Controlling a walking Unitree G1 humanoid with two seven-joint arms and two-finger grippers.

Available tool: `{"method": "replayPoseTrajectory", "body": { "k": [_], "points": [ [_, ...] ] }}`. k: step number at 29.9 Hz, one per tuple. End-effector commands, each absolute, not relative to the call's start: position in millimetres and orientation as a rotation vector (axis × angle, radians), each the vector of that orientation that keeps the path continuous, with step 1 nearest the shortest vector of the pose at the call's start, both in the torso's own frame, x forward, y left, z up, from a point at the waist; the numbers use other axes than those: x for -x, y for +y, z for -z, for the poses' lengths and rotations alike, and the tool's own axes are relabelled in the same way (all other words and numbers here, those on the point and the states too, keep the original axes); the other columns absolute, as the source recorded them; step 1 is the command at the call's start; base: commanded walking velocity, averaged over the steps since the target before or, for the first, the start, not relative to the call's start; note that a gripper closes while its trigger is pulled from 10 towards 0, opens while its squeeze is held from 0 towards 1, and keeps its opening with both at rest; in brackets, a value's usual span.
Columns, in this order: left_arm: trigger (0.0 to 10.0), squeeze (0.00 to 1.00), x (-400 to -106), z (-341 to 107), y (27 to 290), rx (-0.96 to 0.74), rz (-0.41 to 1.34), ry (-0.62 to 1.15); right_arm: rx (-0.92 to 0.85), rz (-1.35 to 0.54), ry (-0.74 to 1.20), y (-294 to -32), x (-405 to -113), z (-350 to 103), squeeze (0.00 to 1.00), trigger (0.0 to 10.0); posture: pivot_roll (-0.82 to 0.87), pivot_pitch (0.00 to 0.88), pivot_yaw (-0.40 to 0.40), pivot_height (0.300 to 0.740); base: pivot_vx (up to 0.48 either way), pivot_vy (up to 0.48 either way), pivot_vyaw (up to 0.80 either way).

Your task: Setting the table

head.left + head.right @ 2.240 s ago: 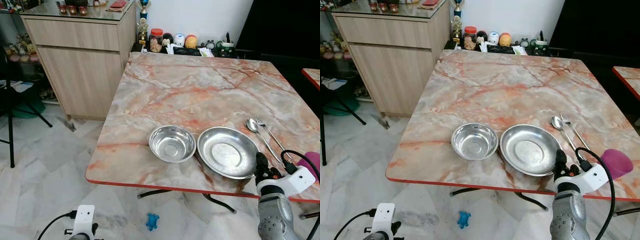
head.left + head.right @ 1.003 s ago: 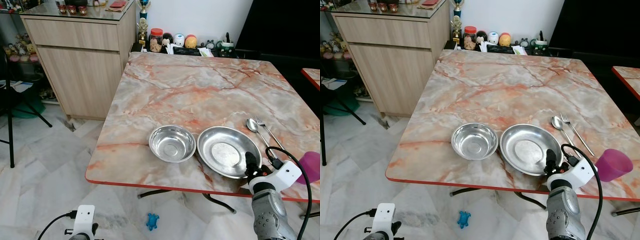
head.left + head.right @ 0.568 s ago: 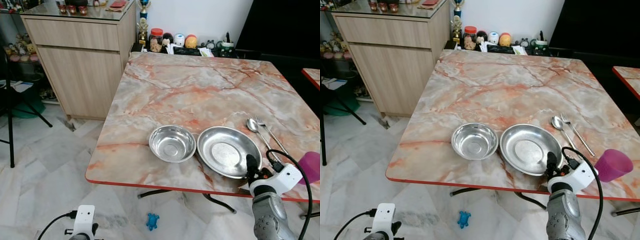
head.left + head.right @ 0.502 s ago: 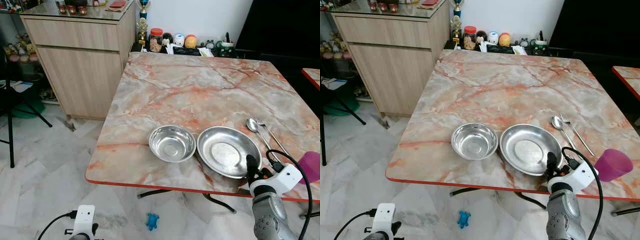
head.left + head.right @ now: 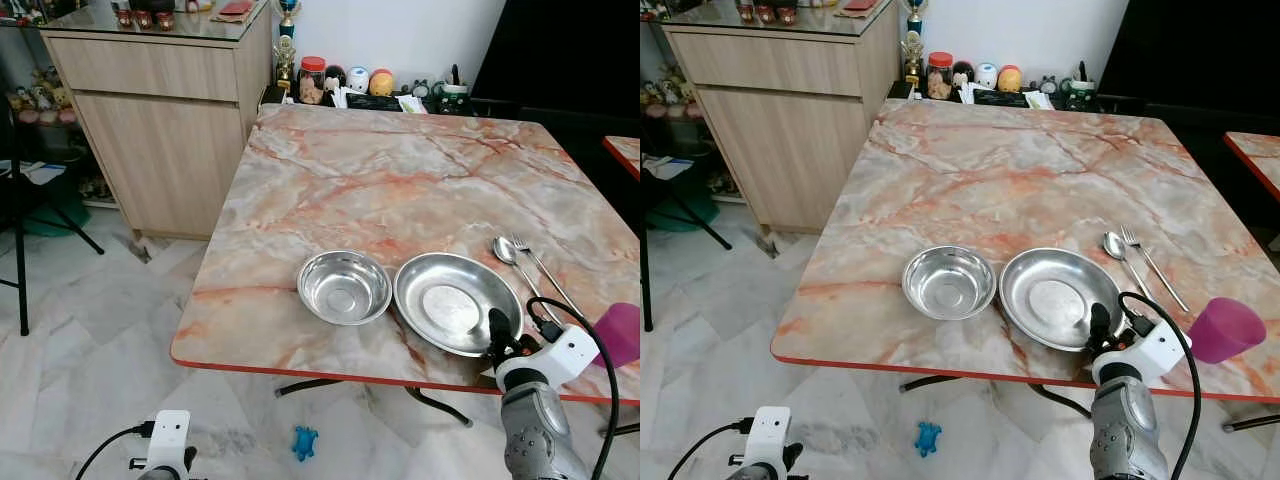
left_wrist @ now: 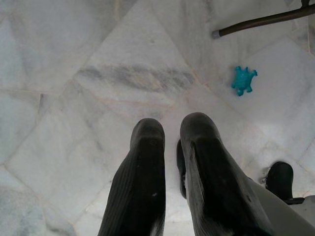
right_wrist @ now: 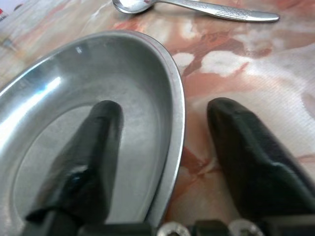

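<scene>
the right gripper (image 7: pixel 162 147) sits at the near right rim of the steel plate (image 5: pixel 455 303), jaws spread wide so one finger (image 7: pixel 93 147) lies inside the dish and the other on the marble outside it; the rim runs between them, not yet pinched. it looks lined up that way to nip the thin edge, since a flat plate gives nothing else to hold. the plate rests on the marble surface (image 5: pixel 400 170) near its front edge, just beside the small steel bowl (image 5: pixel 344 287), with the spoon (image 5: pixel 506 253) and fork (image 5: pixel 540 268) laid close on its far right and a pink cup (image 5: pixel 1223 328) further right. the left gripper (image 6: pixel 170 142) hangs idle over the floor, jaws narrowly apart, holding nothing.
</scene>
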State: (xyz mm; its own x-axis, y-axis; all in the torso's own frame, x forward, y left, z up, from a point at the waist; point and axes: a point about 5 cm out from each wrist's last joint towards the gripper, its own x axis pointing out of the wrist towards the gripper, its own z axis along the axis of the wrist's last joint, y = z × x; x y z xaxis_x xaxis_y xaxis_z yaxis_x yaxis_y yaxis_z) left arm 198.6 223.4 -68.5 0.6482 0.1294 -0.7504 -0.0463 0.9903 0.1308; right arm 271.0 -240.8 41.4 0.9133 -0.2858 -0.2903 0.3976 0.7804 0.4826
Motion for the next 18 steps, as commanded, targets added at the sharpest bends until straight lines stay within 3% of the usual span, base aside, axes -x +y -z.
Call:
{"method": "replayPoseTrajectory", "body": {
  "k": [1, 6, 8, 9, 10, 14, 15, 17, 18],
  "points": [
    [10.0, 0.00, -194.3, 71.0, 222.8, -0.117, -0.093, 0.876, -0.563, 0.343, 0.244, -233.6, -273.2, -37.4, 0.00, 2.2, 0.12, 0.000, -0.070, 0.740, 0.000, 0.000, 0.00],
    [10.0, 0.00, -194.3, 71.1, 222.7, -0.117, -0.093, 0.877, -0.556, 0.335, 0.266, -230.8, -274.4, -35.3, 0.00, 0.9, 0.12, 0.000, -0.070, 0.740, 0.000, 0.000, 0.00],
    [10.0, 0.00, -194.0, 71.3, 222.5, -0.118, -0.093, 0.878, -0.548, 0.332, 0.275, -229.7, -274.5, -34.0, 0.00, 5.2, 0.12, 0.000, -0.070, 0.740, 0.000, 0.000, 0.00],
    [10.0, 0.00, -194.0, 71.3, 222.5, -0.117, -0.094, 0.878, -0.547, 0.332, 0.277, -229.6, -274.4, -33.8, 0.00, 5.2, 0.12, 0.000, -0.070, 0.740, 0.000, 0.000, 0.00],
    [10.0, 0.00, -193.8, 71.4, 222.4, -0.117, -0.093, 0.879, -0.547, 0.332, 0.278, -229.6, -274.3, -33.6, 0.00, 10.0, 0.12, 0.000, -0.070, 0.740, 0.000, 0.000, 0.00],
    [10.0, 0.00, -193.6, 71.6, 222.2, -0.118, -0.092, 0.880, -0.544, 0.332, 0.282, -229.5, -274.0, -32.8, 0.00, 10.0, 0.12, 0.000, -0.069, 0.740, 0.000, 0.000, 0.00],
    [10.0, 0.00, -193.5, 71.6, 222.2, -0.119, -0.092, 0.881, -0.544, 0.332, 0.282, -229.4, -273.9, -32.7, 0.00, 7.4, 0.12, 0.000, -0.069, 0.740, 0.000, 0.000, 0.00],
    [10.0, 0.00, -193.4, 71.7, 222.1, -0.119, -0.091, 0.881, -0.544, 0.336, 0.278, -229.7, -273.8, -32.9, 0.00, 0.6, 0.12, 0.000, -0.069, 0.740, 0.000, 0.000, 0.00],
    [10.0, 0.00, -193.4, 71.7, 222.1, -0.120, -0.090, 0.881, -0.543, 0.339, 0.275, -230.0, -273.7, -33.0, 0.00, 0.6, 0.12, 0.000, -0.069, 0.740, 0.000, 0.000, 0.00]
  ]
}}
